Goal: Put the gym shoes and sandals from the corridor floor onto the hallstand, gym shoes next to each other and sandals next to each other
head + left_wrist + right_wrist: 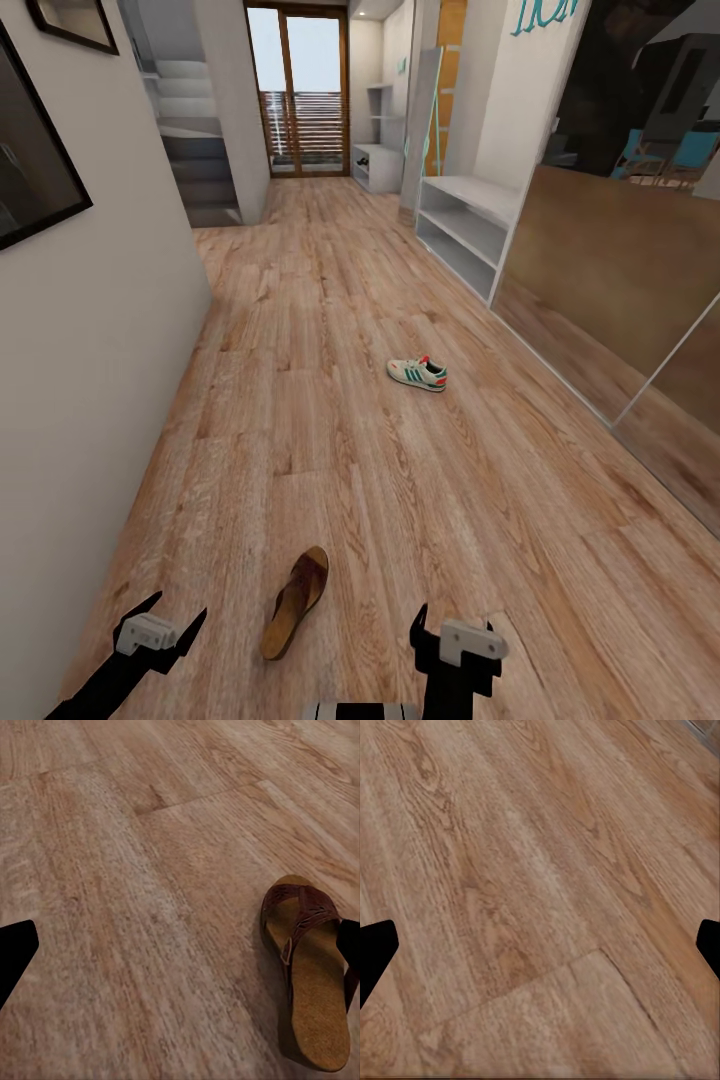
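Sandal (296, 602), dark brown strap over a tan sole, is lying on the wood-plank corridor floor (330, 300) between the left claw (160, 625) and right claw (455, 635), both gaping empty. Cream gym shoe (417, 373), green-striped with orange-red heel, is sitting farther ahead, near the pale grey hallstand (465, 225).

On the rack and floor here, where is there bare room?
The rack top and both shelves look bare. Open floor runs between sneaker and rack, and between sandal and sneaker. Tightest: around the sandal, between left gripper and right gripper.

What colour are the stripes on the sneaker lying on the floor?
Green, on the cream-white gym shoe; the head view shows them best.
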